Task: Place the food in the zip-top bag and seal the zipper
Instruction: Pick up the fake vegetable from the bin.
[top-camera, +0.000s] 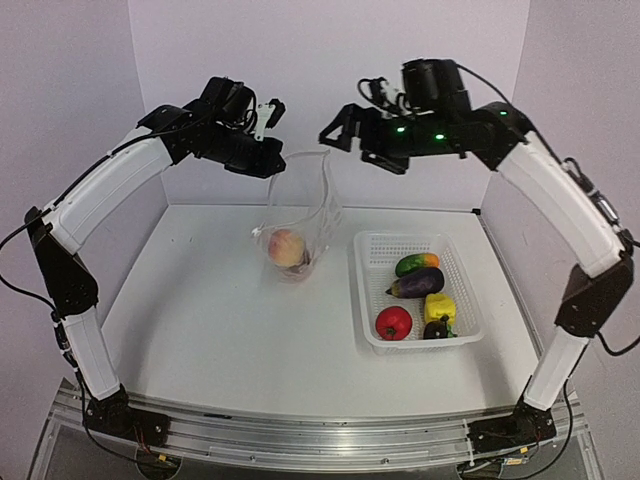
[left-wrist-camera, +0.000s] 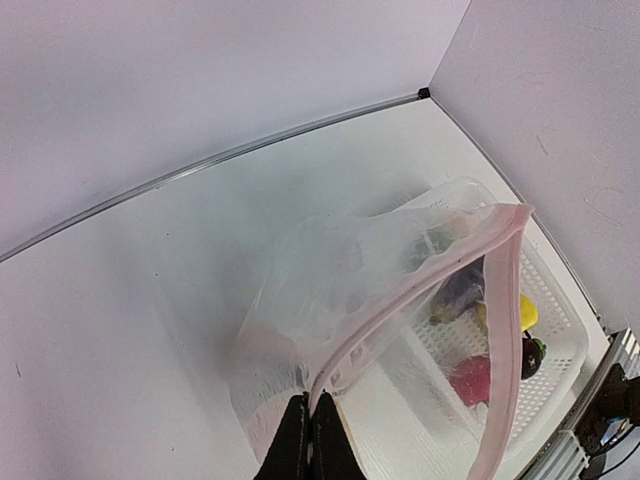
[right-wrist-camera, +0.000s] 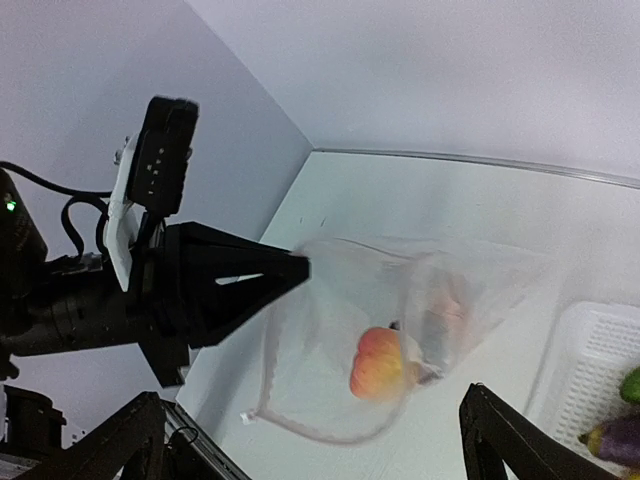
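White table (top-camera: 200, 310) under you carries: zip-top bag (top-camera: 305, 210) hanging mouth-up from your left gripper (top-camera: 272, 160), clamped on the zipper (left-wrist-camera: 505, 340), peach (top-camera: 287, 247) inside; right gripper (top-camera: 338, 128), fingers spread and empty, above and nearer the bag's mouth than the basket (top-camera: 415, 236) of food (top-camera: 418, 284) lying to the bag's right.

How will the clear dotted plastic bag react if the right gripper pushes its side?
Probably floppy: the clear plastic bag sags and creases, hanging from the left gripper pinching its rim. A push would likely dent the wall rather than shift it. The orange-pink toy peach at the bottom may anchor it, so mostly the top sways.
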